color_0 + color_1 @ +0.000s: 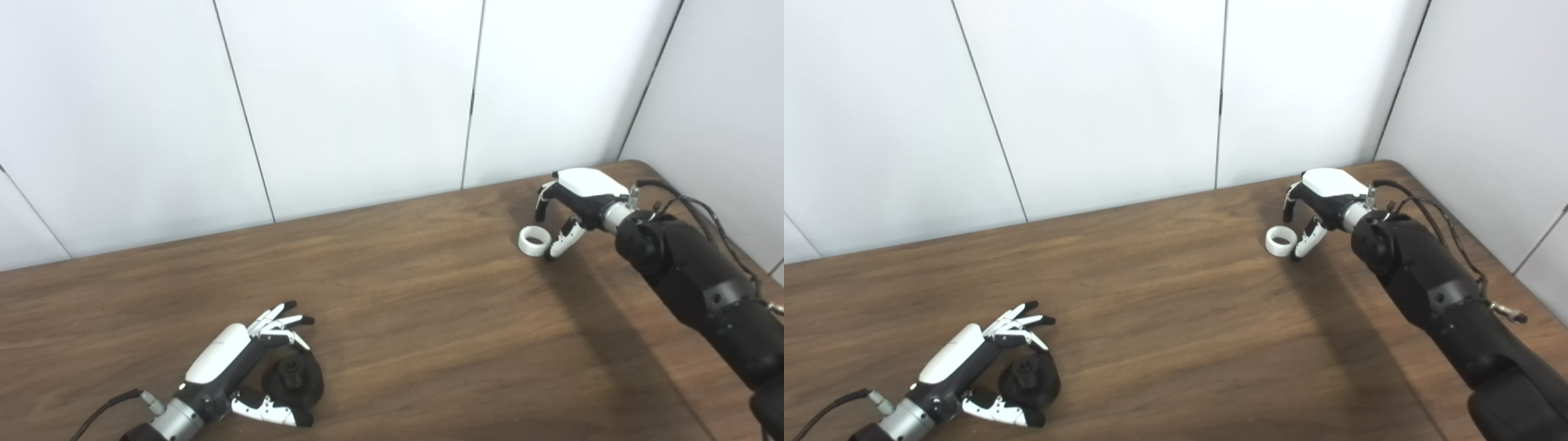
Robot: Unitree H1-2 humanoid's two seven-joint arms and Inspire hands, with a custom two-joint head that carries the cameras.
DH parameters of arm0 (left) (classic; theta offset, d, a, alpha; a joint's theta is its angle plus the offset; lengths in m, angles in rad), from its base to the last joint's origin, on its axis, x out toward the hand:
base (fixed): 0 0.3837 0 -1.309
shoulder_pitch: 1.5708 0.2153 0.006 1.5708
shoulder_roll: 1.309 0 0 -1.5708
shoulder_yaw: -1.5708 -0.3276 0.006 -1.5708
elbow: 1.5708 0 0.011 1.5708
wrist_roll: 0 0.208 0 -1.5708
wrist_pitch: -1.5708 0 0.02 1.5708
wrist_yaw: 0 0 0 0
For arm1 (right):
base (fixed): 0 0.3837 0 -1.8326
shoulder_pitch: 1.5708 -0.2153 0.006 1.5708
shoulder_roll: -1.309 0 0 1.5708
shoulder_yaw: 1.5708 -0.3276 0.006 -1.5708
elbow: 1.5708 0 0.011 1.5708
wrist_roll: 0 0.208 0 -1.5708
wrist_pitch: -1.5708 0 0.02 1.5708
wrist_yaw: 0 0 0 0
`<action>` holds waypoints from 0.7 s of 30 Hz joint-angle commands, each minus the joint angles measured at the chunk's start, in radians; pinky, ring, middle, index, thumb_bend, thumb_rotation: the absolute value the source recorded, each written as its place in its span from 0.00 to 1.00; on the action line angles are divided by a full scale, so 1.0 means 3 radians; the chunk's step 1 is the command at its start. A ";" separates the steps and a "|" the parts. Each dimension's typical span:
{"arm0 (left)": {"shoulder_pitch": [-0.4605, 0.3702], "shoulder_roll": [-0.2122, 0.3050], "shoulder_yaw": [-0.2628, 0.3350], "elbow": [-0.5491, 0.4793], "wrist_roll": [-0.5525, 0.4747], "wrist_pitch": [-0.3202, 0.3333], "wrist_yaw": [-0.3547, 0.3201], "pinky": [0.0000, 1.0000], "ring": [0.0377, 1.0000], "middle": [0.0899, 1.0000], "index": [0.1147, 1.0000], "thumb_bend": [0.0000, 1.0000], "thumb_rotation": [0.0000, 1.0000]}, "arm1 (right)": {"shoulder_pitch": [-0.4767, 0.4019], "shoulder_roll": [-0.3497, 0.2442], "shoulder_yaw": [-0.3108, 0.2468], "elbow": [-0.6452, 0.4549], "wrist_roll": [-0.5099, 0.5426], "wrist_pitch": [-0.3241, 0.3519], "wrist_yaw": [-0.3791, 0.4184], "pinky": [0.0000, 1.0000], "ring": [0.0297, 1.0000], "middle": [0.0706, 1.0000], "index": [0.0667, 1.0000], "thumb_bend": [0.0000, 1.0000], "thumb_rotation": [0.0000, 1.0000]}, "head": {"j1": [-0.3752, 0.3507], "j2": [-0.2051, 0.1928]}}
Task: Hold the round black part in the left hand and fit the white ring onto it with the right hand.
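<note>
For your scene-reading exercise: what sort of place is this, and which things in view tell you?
Probably a robot test bench: a bare wooden table boxed in by plain white wall panels, holding only a black part and a white ring.

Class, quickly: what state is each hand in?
Left hand: open, fingers and thumb on either side of the round black part.
Right hand: open over the white plastic ring.

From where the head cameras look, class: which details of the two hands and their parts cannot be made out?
- Both views: whether the right hand touches the white ring; its fingers hide the contact.
- Both views: the round black part beneath the left hand; grip unclear.
</note>
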State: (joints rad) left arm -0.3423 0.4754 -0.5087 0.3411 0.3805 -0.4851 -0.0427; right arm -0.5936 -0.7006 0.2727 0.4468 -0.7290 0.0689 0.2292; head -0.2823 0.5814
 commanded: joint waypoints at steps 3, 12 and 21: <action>0.0153 0.0094 -0.0032 0.0075 0.0093 0.0052 -0.0179 1.00 1.00 0.87 0.41 0.53 0.06 | -0.0139 -0.0032 -0.0013 -0.0111 0.0001 0.0013 0.0007 1.00 1.00 0.87 0.59 1.00 0.19 | 0.0006 -0.0001; 0.0149 0.0086 -0.0028 0.0084 0.0113 0.0052 -0.0171 1.00 1.00 0.86 0.41 0.53 0.06 | -0.0162 -0.0023 0.0018 -0.0052 -0.0007 -0.0065 -0.0037 1.00 1.00 0.87 0.58 1.00 0.17 | -0.0001 0.0003; 0.0148 0.0076 -0.0031 0.0094 0.0117 0.0051 -0.0155 1.00 1.00 0.86 0.41 0.53 0.06 | -0.0203 0.0001 0.0062 0.0011 0.0009 -0.0064 -0.0009 1.00 1.00 0.88 0.58 1.00 0.18 | -0.0003 0.0006</action>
State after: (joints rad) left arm -0.3399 0.4730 -0.5024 0.3398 0.3817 -0.4851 -0.0465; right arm -0.6104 -0.6990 0.2925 0.4574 -0.7295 0.0650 0.2327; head -0.2838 0.5829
